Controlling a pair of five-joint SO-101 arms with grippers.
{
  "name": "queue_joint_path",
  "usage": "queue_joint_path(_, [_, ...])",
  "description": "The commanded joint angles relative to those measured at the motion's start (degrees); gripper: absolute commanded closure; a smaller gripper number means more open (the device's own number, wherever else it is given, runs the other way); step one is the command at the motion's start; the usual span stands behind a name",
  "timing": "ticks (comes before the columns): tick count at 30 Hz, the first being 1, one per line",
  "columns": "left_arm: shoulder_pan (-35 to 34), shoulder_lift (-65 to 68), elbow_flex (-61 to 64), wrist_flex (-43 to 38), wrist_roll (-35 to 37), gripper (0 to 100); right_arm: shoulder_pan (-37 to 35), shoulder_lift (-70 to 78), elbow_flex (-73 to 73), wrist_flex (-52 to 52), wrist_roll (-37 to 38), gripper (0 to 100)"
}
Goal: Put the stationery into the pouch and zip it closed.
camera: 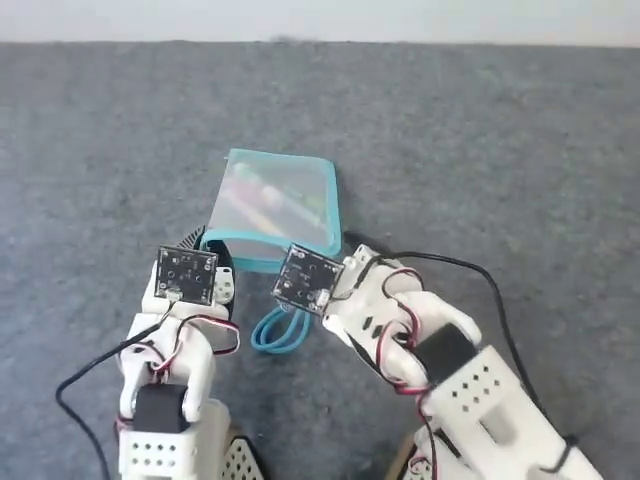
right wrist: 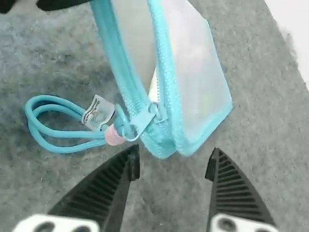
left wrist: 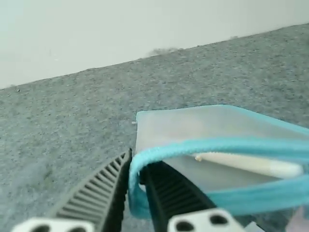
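The translucent pouch (camera: 278, 205) with teal trim has its open mouth held up off the grey carpet, with coloured stationery (camera: 275, 200) inside it. My left gripper (left wrist: 137, 163) is shut on the pouch's teal rim (left wrist: 203, 145) at its near left corner. A white pen (left wrist: 246, 164) shows through the open mouth. My right gripper (right wrist: 174, 153) stands open just short of the pouch's other near corner. The zipper pull (right wrist: 144, 118) sits at that corner. A teal cord loop (right wrist: 53, 128) trails from it.
Grey carpet (camera: 480, 140) spreads around the pouch, ending at a pale wall (camera: 320, 20) at the back. The cord loop (camera: 278, 333) lies between the two arms. Black cables (camera: 470, 270) run along the right arm.
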Motion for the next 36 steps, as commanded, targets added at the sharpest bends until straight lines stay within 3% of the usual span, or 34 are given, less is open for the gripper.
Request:
queue_joint_path(1, [-0.26, -0.53, -0.57, -2.20, -0.53, 99, -0.40, 3.30, -0.35, -3.74, 0.53, 76.9])
queue_joint_path(14, [3.34, -0.62, -0.31, -1.32, -0.53, 99, -0.31, 10.15, -0.62, -12.18, -1.93, 77.8])
queue_joint_path(21, [3.60, -0.62, -0.31, -1.32, -0.53, 99, -0.13, 10.15, -0.62, -13.49, -3.08, 96.8])
queue_joint_path(25, [3.69, -0.62, -0.31, -1.32, -0.53, 99, 0.04, 10.24, -0.62, -13.14, -3.08, 99.1])
queue_joint_path(28, [3.16, -0.70, -0.92, -1.49, 0.18, 98, 2.15, 10.24, -0.62, -13.41, -7.47, 99.1])
queue_joint_path(32, [1.14, -0.70, -4.09, 0.44, 4.40, 87, 7.16, 10.33, -0.97, -13.67, -13.01, 99.1])
queue_joint_path(36, [0.79, -0.70, -7.96, 4.40, 4.40, 88, 10.24, 10.33, -3.60, -11.82, -16.35, 99.1])
